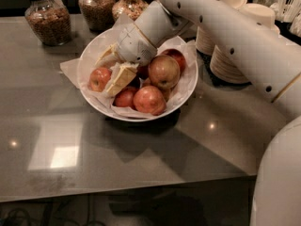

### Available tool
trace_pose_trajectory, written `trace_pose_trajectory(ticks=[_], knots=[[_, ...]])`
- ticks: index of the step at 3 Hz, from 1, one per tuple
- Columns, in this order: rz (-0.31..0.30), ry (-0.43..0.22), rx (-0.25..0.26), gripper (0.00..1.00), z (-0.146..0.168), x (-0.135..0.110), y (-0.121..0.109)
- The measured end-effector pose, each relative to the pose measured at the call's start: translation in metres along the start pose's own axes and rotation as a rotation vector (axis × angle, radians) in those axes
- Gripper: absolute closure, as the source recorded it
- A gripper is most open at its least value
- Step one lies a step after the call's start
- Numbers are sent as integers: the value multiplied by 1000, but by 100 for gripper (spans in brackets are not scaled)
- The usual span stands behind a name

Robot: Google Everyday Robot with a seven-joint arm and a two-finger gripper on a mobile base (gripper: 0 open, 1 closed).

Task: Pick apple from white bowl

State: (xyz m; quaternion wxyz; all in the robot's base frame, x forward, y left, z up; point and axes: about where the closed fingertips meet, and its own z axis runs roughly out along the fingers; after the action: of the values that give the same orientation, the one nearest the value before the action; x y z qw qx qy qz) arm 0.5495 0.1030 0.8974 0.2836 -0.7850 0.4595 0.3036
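Note:
The white bowl (pixel 141 117), lined with crinkled paper, stands at the back middle of the grey table. The apple (pixel 98 78), red with a pale patch, lies at the bowl's left side. My gripper (pixel 105 76) reaches down into the bowl from the upper right and is open. One cream finger (pixel 108 55) lies above the apple and the other finger (pixel 121 77) lies just to its right. The fingers stand apart and hold nothing.
A bigger yellow-green apple (pixel 163 71) and darker red apples (pixel 149 99) fill the bowl's middle and right. Three glass jars (pixel 47 18) stand behind the bowl. Stacked paper bowls (pixel 230 55) stand at the right. My arm (pixel 244 36) crosses above them.

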Motion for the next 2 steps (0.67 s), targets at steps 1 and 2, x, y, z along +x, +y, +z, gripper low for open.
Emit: trace_pose_trajectory(ticks=[1, 2], knots=[[0, 0, 0, 91, 0, 0, 0], [0, 0, 0, 100, 0, 0, 0]])
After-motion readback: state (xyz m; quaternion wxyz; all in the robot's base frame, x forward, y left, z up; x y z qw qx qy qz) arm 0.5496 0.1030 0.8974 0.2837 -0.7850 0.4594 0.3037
